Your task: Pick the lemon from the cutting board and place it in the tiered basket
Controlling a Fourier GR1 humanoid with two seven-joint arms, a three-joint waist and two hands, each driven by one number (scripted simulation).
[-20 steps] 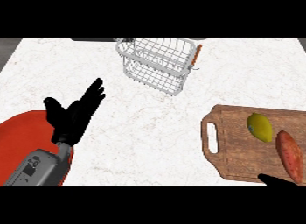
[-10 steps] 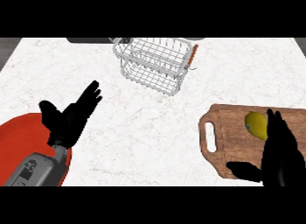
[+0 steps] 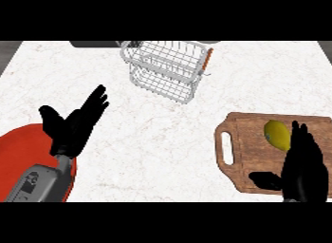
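The lemon [image 3: 277, 134] was shown lying on the far half of the cutting board [image 3: 247, 159]. Its long axis was pointed mostly away from the robot, tilted a little leftward at the far end. The right hand [image 3: 305, 168] was held over the board's near right part, fingers straight and holding nothing. Its fingertips [image 3: 299, 130] were placed just beside the lemon's right flank; contact could not be told. The left hand [image 3: 72, 127] was rested open at the left, well apart, by a red plate [image 3: 8, 152]. The tiered basket [image 3: 167, 71] was set far and left of the lemon, with bare counter [image 3: 148, 142] between them.
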